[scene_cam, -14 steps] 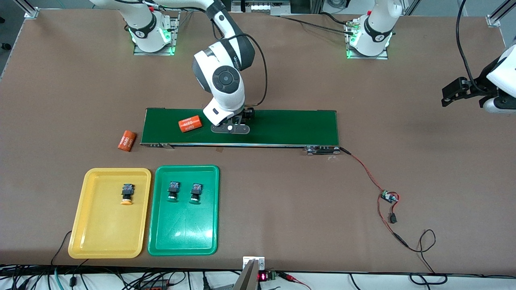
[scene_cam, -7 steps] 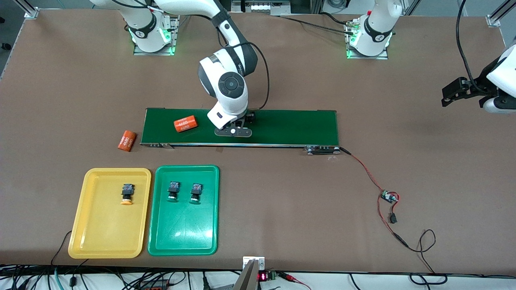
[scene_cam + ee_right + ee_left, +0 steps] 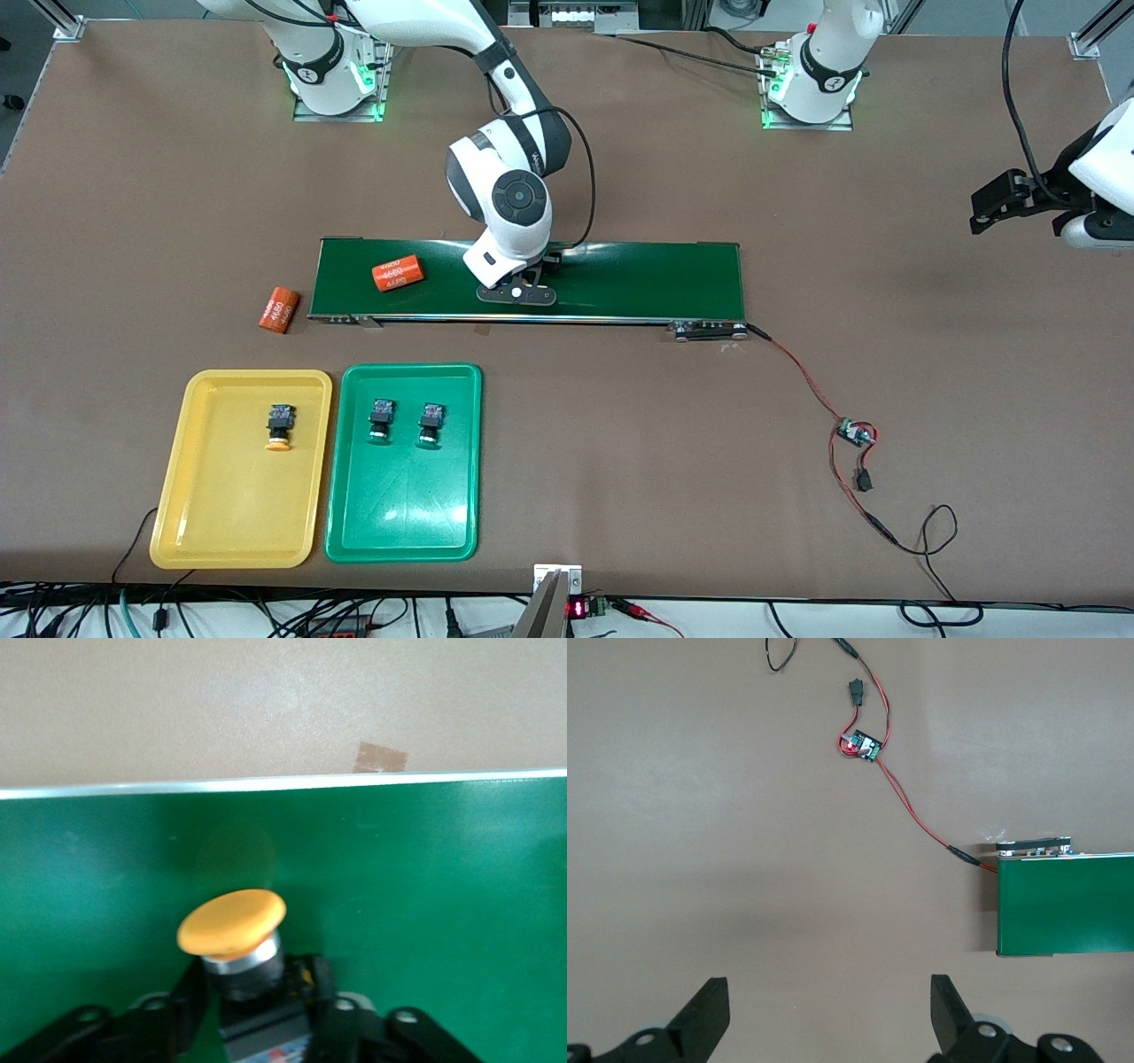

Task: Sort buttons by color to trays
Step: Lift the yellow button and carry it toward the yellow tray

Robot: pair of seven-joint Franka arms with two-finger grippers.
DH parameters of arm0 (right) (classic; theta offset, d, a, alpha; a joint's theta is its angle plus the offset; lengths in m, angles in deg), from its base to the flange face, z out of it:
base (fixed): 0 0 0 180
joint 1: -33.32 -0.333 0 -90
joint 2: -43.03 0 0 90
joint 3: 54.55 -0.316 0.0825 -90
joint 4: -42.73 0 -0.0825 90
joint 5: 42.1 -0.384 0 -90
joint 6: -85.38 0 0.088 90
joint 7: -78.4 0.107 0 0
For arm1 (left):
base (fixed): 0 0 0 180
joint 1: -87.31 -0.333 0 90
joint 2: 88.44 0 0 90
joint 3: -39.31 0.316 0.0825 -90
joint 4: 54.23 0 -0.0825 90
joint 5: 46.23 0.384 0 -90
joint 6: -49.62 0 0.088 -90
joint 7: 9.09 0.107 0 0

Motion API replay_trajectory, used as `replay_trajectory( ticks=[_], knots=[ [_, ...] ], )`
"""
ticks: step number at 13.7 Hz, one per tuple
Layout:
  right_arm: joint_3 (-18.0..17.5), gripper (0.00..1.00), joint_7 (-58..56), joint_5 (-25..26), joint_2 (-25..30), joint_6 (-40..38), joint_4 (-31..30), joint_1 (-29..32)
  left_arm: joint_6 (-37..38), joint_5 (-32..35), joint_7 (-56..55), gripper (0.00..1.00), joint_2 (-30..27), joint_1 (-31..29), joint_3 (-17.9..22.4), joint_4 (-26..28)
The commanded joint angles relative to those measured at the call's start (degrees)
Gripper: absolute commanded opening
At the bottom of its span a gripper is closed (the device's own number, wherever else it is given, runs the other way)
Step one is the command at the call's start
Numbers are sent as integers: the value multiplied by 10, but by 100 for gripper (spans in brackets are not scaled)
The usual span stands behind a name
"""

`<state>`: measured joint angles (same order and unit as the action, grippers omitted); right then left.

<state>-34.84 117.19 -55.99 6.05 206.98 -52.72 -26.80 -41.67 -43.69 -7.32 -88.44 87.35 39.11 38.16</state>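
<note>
Right hand (image 3: 252,1014) now around yellow button (image 3: 235,939)

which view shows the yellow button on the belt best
The right wrist view: the yellow button sits low in it, cap up, between the right gripper's fingers over the belt. In the front view the arm hides it. The left wrist view shows only a belt end.

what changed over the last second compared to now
The right gripper came down onto the conveyor belt and slid a little toward the left arm's end; its fingers are closing on the yellow-capped button. The orange cylinder on the belt travelled toward the right arm's end. Unchanged: the cylinder on the table, the button in the yellow tray, the two in the green tray, and the left gripper, open, waiting.
</note>
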Motion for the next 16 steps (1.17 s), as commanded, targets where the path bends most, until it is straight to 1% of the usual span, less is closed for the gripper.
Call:
replay_trajectory(
  ticks=[1, 2, 3, 5, 7, 9, 11, 13, 15, 16],
  knots=[
    [9, 27, 22, -7, 6, -4, 4, -4, 10, 2, 9, 100, -1, -2, -2, -9],
    [11, 25, 22, -7, 11, -4, 8, 0, 10, 2, 9, 100, -1, -2, -2, -9],
    [22, 24, 23, -7, 14, -4, 11, 1, 10, 2, 9, 100, -1, -2, -2, -9],
    [52, 24, 39, -6, 13, -4, 34, 6, 10, 2, 9, 100, -1, -2, -2, -9],
    [83, 23, 37, -4, -4, -3, 61, 26, 10, 2, 9, 100, -1, -2, -2, -9],
    [84, 23, 29, -1, -20, -3, 96, 75, 10, 2, 9, 100, -1, -2, -2, -9],
    [86, 23, 0, 0, -27, -3, 109, 127, 10, 2, 9, 100, -1, -2, -2, -9],
    [84, 17, -75, -2, -25, -5, 124, 190, 10, 2, 9, 100, -1, -2, -2, -9],
    [84, 17, -154, 0, -26, -6, 121, 222, 11, 2, 9, 100, -1, -2, -2, -9],
    [84, 16, -174, 1, -27, -12, 121, 238, 11, 2, 9, 100, -1, -2, -2, -9]
  ],
)
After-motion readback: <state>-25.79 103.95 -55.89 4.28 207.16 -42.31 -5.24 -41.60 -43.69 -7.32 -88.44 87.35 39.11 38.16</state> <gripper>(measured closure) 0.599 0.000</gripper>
